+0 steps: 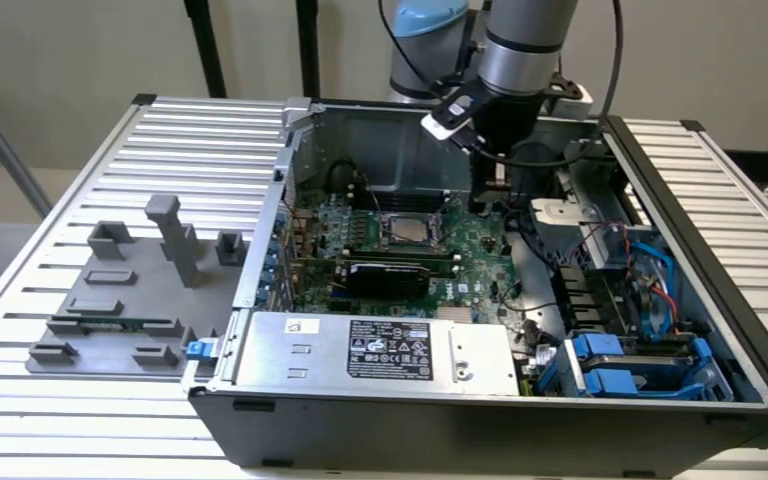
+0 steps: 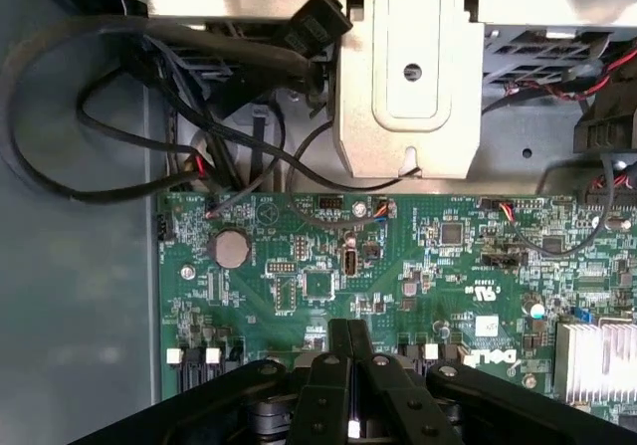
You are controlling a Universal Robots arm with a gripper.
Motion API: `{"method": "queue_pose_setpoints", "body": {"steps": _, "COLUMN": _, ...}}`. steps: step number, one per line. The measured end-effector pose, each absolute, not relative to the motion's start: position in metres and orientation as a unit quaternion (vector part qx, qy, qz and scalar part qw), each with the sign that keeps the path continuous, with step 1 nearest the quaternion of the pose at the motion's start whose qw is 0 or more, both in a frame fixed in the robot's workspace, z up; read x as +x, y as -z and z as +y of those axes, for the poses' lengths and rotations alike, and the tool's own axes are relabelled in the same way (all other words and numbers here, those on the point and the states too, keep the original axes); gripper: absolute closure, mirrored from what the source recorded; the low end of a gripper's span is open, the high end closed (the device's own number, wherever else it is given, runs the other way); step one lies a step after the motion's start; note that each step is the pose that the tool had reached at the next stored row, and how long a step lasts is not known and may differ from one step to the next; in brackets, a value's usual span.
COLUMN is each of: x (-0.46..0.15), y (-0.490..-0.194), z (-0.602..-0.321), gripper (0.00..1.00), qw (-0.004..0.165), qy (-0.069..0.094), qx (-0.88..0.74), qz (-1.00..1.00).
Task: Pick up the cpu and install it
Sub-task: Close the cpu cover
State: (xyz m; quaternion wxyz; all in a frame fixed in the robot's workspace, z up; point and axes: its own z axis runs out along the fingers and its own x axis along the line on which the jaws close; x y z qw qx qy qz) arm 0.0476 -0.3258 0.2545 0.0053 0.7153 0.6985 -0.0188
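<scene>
The cpu (image 1: 410, 228) shows as a silver-grey square lying flat inside the black socket frame in the middle of the green motherboard (image 1: 471, 262). My gripper (image 1: 495, 196) hangs inside the open computer case, to the exterior view's right of the socket and just above the board. In the wrist view its black fingers (image 2: 328, 385) are pressed together, so the gripper (image 2: 350, 365) is shut with nothing visible between them. They point at the green board (image 2: 299, 296) below.
A grey fixture plate (image 1: 91, 345) with upright holders and a green memory stick (image 1: 124, 325) lies at the exterior view's left. The power supply (image 1: 371, 350), blue drive bays (image 1: 624, 370), black cables (image 2: 119, 166) and a metal bracket (image 2: 408, 77) crowd the case. A heatsink (image 2: 597, 360) stands nearby.
</scene>
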Motion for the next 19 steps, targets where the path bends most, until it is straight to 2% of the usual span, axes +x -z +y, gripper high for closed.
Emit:
{"method": "queue_pose_setpoints", "body": {"steps": 6, "x": 0.036, "y": -0.254, "z": -0.326, "gripper": 0.89, "qw": -0.015, "qy": 0.039, "qx": 0.715, "qz": 0.698}}
{"method": "queue_pose_setpoints", "body": {"steps": 19, "x": -0.004, "y": -0.25, "z": -0.326, "gripper": 0.89, "qw": -0.041, "qy": 0.066, "qx": 0.713, "qz": 0.697}}
